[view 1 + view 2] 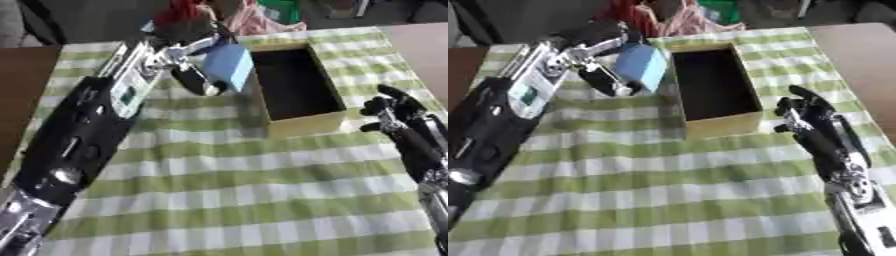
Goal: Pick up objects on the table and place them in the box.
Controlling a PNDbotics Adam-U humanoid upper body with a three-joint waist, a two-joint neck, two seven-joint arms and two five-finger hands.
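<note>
1. The light blue block [229,65] looks like a small stiff carton or foam piece (probably light, judging by how easily it hangs off the fingers). Flat faces, so squeezing two opposite sides is the obvious way to take it.
2. Right now it's up in the air, tilted, just beside the left wall of the box [302,125] near its far end. Not over the opening yet, I'd say.
3. The left hand [188,60] has it: dark fingers curled around the block's lower left side, thumb on the other side, so it's closed on the block.
4. The box is open-topped, dark inside, yellowish walls, sitting on the green-and-white checked cloth [245,200] over the worktop. Can't make out anything inside it.
5. The right hand [811,112] is idle above the cloth just right of the box, fingers relaxed and pointing level towards the box, holding nothing.
6. Smooth faces could slip, so I'd keep it level on the way over the rim.
</note>
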